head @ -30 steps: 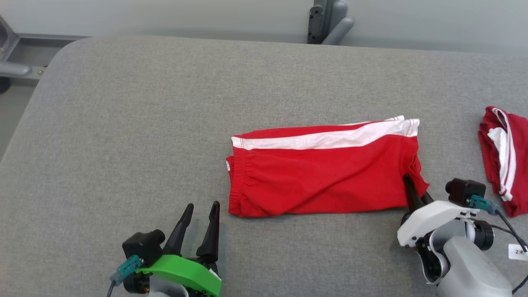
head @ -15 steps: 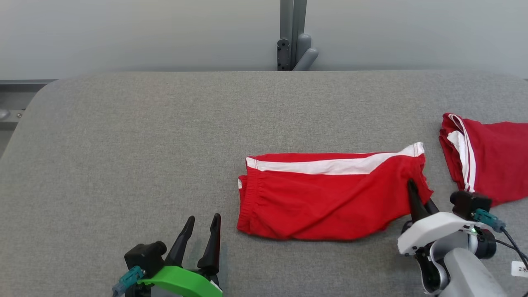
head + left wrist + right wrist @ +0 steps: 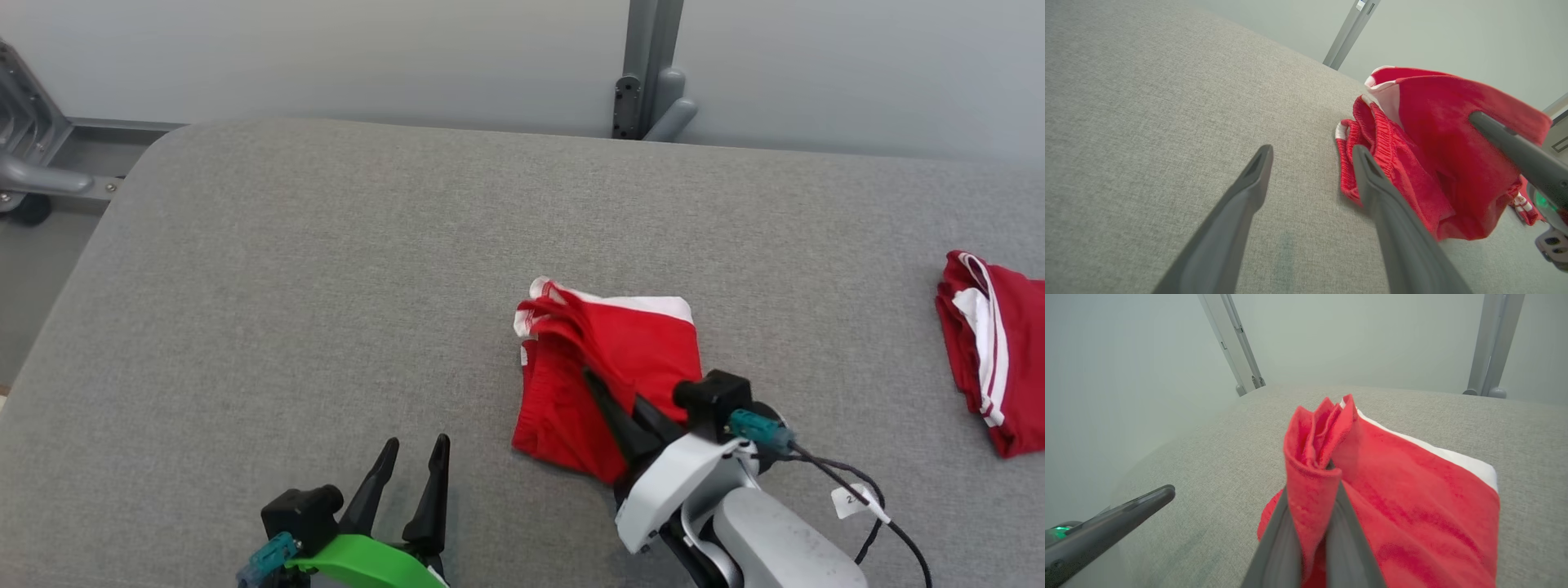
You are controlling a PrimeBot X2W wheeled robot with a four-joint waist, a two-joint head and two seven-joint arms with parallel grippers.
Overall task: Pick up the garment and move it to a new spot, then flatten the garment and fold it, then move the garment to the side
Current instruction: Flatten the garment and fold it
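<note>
A grey padded table [image 3: 326, 245] is seen from above. A pair of red shorts [image 3: 620, 359], with a white side stripe and a gathered elastic waistband, lies a little right of the middle, toward the near edge.

The right pincer [image 3: 608, 388] is clamped on a bunched edge of the shorts. In the right wrist view, several pleated layers of red cloth are pinched between the two closed fingers and stand up above the tips [image 3: 1327, 469]. The gripped edge is held raised above the rest of the cloth, which is doubled over beneath it, with the waistband resting on the table at the left end. This is judged to be the folding step: one end is being carried over the other so that the shorts are halved.

The left pincer [image 3: 416, 441] is held with its fingers apart and nothing between them. It hovers low over bare table, just left of the shorts and not touching them [image 3: 1312, 151]. It is probably kept there in readiness to pin or smooth the waistband side.

A second red garment [image 3: 992, 359] with white trim is seen at the far right edge, well apart from the shorts; it is likely the side pile where the folded shorts will be set.
</note>
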